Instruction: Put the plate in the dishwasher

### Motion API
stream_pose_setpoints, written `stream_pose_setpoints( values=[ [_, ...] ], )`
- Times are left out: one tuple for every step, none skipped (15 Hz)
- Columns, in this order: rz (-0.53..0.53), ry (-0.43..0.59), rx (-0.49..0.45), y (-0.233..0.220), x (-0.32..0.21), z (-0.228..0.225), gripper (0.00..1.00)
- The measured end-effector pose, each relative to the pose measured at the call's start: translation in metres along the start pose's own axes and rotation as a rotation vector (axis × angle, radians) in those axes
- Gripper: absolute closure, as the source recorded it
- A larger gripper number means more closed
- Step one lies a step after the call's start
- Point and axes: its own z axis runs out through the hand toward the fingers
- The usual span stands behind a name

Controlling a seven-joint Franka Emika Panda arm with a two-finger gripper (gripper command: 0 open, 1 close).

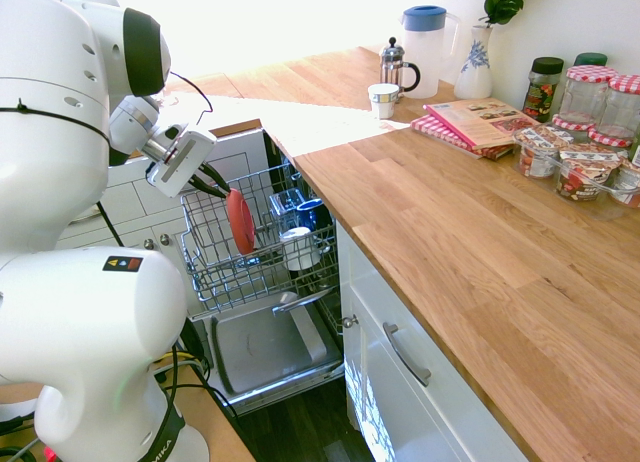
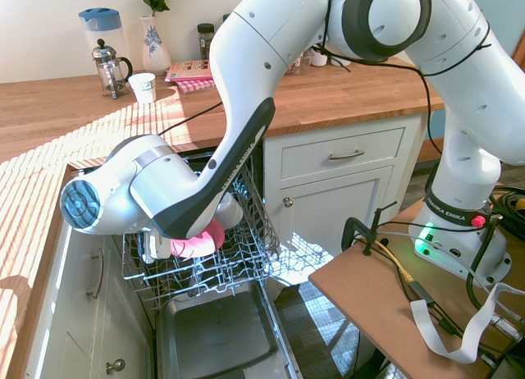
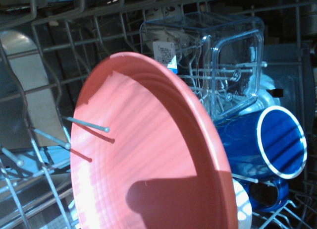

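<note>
First exterior view: hand [image 1: 212,180] sits just above the left upper edge of the plate [image 1: 240,222], angled down into the rack [image 1: 215,272]. Dark fingers [image 1: 216,173] reach toward the plate rim; can't tell whether they touch it, nor how far apart they stand. The second exterior view is no help: the arm hides the hand there.

Plate stands on edge in the pulled-out rack of the dishwasher [image 1: 265,357], between the tines, left of a blue mug [image 1: 308,215] and a white cup [image 1: 297,248]. Door is down, grey inner face showing.

Wrist view: plate [image 3: 148,154] fills the frame, concave face to camera, tines in front of it. Clear plastic jug [image 3: 223,65] and blue mug [image 3: 277,144] lie just behind it.

Tabletop [image 1: 480,252] carries jars, a book and a French press, well apart from the rack.
</note>
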Motion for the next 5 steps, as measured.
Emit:
stream_pose_setpoints(
  values=[
    [0.005,-0.044,0.002,0.007,0.008,-0.002,0.00],
    [0.013,-0.095,0.007,0.019,0.018,-0.003,0.00],
    [0.027,-0.142,0.015,0.036,0.034,-0.004,0.00],
    [0.047,-0.181,0.018,0.061,0.051,-0.002,0.00],
    [0.069,-0.217,0.019,0.092,0.069,0.005,0.00]
  ],
)
